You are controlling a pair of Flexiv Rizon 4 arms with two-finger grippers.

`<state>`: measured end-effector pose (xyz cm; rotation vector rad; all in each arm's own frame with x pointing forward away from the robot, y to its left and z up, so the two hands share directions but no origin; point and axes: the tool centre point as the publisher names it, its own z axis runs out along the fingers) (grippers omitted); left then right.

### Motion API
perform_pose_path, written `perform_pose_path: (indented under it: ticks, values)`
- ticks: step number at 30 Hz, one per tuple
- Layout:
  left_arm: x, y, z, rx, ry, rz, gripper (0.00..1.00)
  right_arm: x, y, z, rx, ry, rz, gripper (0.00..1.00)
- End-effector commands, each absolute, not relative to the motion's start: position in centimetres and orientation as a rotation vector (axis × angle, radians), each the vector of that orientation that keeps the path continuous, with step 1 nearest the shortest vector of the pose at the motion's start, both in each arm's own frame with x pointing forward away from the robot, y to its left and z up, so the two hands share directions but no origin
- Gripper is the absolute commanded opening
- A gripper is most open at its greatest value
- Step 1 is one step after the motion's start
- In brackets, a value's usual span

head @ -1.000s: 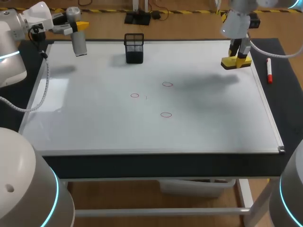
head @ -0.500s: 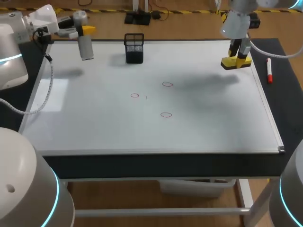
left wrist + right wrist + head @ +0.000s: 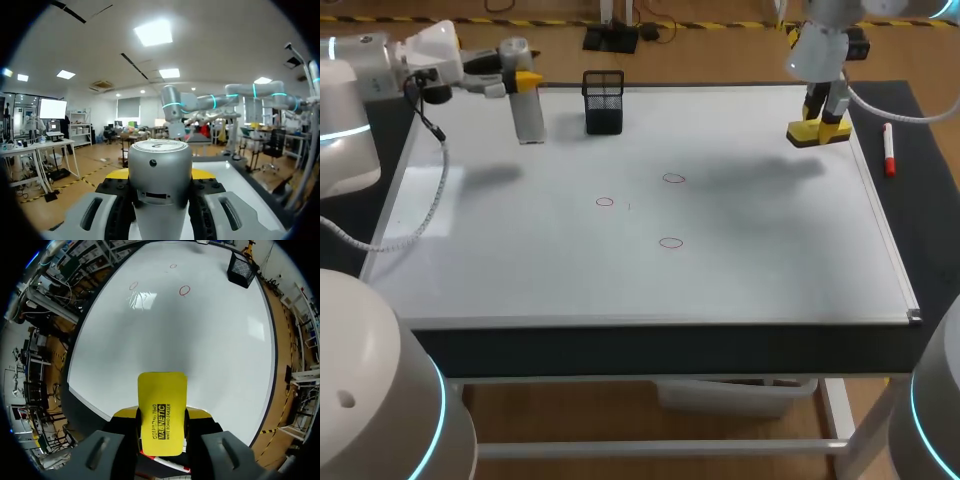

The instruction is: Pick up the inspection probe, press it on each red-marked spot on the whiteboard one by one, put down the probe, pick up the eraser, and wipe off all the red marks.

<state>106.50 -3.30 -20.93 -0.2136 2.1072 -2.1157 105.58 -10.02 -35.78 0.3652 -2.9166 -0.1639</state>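
Observation:
My left gripper (image 3: 525,80) is shut on the grey cylindrical probe (image 3: 528,118), which hangs upright over the whiteboard's (image 3: 520,270) far left, just left of the black mesh holder (image 3: 604,101). In the left wrist view the probe (image 3: 160,175) fills the space between the fingers. Three small red circles sit mid-board: one (image 3: 605,202), one (image 3: 673,178), one (image 3: 670,242). My right gripper (image 3: 826,122) is shut on the yellow eraser (image 3: 817,132) above the board's far right. The right wrist view shows the eraser (image 3: 161,412) between its fingers, with the red marks (image 3: 184,290) ahead.
A red marker (image 3: 888,150) lies on the dark mat right of the board. The black mesh holder (image 3: 243,269) stands at the board's far edge. The board's metal frame (image 3: 880,225) borders its right side.
My left arm has carried the probe rightward along the far edge, toward the black holder. The right arm with the eraser has not moved.

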Motion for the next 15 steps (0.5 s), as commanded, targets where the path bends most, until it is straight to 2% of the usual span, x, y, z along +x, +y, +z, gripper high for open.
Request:
perform_pose_path:
  ticks: [1, 15]
  values:
    - [105.3, -4.4, -21.4, -0.192, 2.132, -2.144, 0.0, 105.5, -10.1, -35.6, 0.367, -2.916, -0.159, 0.0]
    - [100.9, -7.9, -21.9, -0.083, 2.183, -2.257, 0.0, 105.5, -10.1, -35.6, 0.367, -2.916, -0.159, 0.0]
